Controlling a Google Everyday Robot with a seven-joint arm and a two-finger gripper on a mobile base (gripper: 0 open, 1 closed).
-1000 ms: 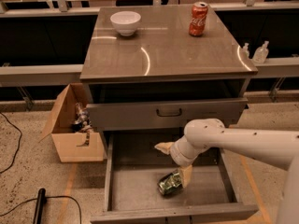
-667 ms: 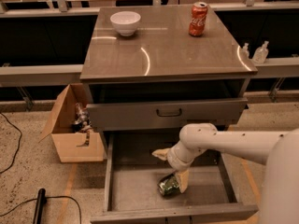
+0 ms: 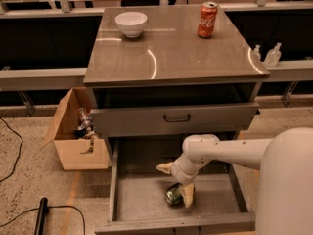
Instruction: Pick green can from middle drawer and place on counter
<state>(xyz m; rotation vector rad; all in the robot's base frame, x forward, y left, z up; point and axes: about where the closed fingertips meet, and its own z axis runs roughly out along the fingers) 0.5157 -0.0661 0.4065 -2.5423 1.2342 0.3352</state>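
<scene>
The grey surface (image 3: 195, 58) on top of the cabinet carries a white bowl (image 3: 131, 23) and a red can (image 3: 207, 19), well apart. Beneath the upper drawer front (image 3: 146, 121), the drawer (image 3: 142, 199) stands pulled out, and my arm (image 3: 230, 151) reaches down into it. My tool (image 3: 176, 182) is low over the drawer floor, released, fingers (image 3: 188, 195) spread wide. The green can (image 3: 172, 195) lies on its side on that floor, just beside my nearer finger, not clamped
</scene>
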